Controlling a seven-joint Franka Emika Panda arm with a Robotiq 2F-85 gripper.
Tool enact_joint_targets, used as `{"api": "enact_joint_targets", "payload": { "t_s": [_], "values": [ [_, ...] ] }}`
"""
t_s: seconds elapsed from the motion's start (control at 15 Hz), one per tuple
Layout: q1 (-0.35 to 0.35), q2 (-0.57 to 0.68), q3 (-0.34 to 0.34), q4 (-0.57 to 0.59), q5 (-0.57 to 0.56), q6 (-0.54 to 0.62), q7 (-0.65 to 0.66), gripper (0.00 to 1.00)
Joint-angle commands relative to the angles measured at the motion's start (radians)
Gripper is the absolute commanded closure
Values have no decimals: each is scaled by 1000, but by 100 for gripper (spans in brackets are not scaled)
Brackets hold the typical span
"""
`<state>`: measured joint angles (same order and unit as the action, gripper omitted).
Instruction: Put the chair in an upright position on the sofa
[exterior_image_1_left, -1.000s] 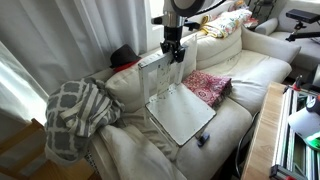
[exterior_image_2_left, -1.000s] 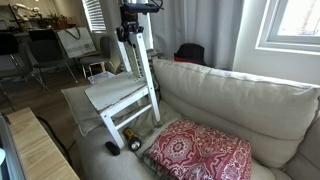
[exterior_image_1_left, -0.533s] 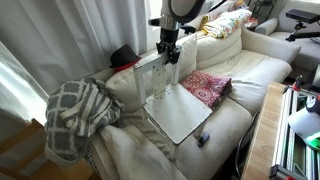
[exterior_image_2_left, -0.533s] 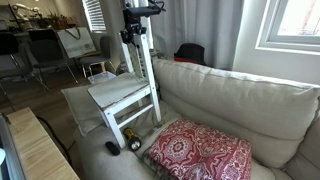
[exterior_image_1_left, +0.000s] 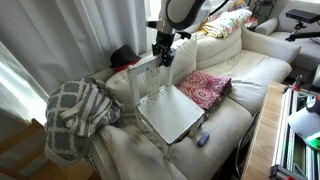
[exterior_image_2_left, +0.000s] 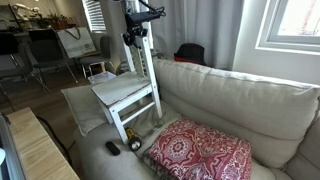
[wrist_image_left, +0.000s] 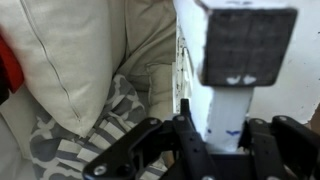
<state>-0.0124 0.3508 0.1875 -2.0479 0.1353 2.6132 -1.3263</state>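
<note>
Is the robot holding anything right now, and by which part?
Yes: the pincer is shut on the white chair, gripping the top of its backrest, over the sofa.

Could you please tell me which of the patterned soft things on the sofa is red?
The flat cushion on the seat beside the chair; the blanket heaped at one end of the sofa is grey checked.

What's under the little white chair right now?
The cream sofa shows below the chair, with small dark objects beside its legs. The seat covers part of the sofa, hiding anything there.
</note>
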Motion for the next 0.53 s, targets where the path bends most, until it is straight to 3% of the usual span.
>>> {"api": "enact_joint_targets", "payload": {
  "t_s": [0.0, 0.33, 0.4, 0.47],
  "values": [
    [-26, -2, 38, 33, 51, 111, -6, 95],
    [-8, 39, 21, 37, -8, 131, 19, 95],
    [-4, 46, 17, 40, -16, 125, 29, 56],
    [-2, 50, 16, 43, -24, 123, 34, 55]
  ]
}}
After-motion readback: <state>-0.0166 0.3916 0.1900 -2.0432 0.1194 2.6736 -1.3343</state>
